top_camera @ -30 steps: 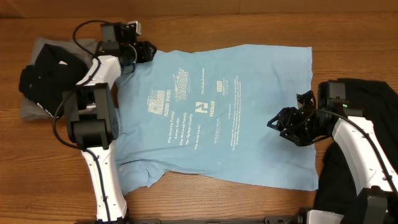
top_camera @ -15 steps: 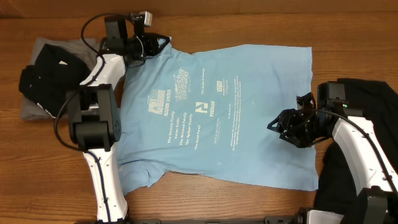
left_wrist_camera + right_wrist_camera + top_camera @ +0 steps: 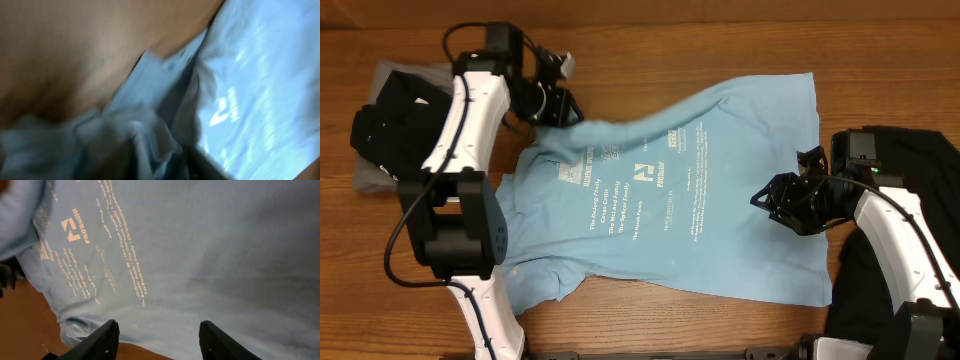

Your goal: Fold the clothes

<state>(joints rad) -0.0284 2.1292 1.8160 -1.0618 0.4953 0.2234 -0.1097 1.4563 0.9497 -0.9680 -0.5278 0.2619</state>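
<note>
One sky-blue T-shirt (image 3: 720,220) is lying spread on the wooden counter (image 3: 650,330). Its long axis, collar to hem, is running across from the left arm's side to the right arm's side. The far side edge is rising in a blurred ridge toward the left pincer (image 3: 562,105), which is hanging just over that corner. In the left wrist view the cloth is bunching close under the camera, but all is blurred there, so I cannot tell if this pincer is gripping the cloth or not. The right pincer (image 3: 765,200) is hovering over the hem half with its fingers (image 3: 107,335) well apart and nothing between them. A black T-shirt (image 3: 390,125) is sitting on a grey T-shirt (image 3: 365,180) beside the left arm, and more black cloth (image 3: 920,150) is lying under the right arm. I am judging that a first fold is starting. The raised far side edge is lying nearest the left arm, so that arm seems the one for carrying it across the axis toward the near side.
</note>
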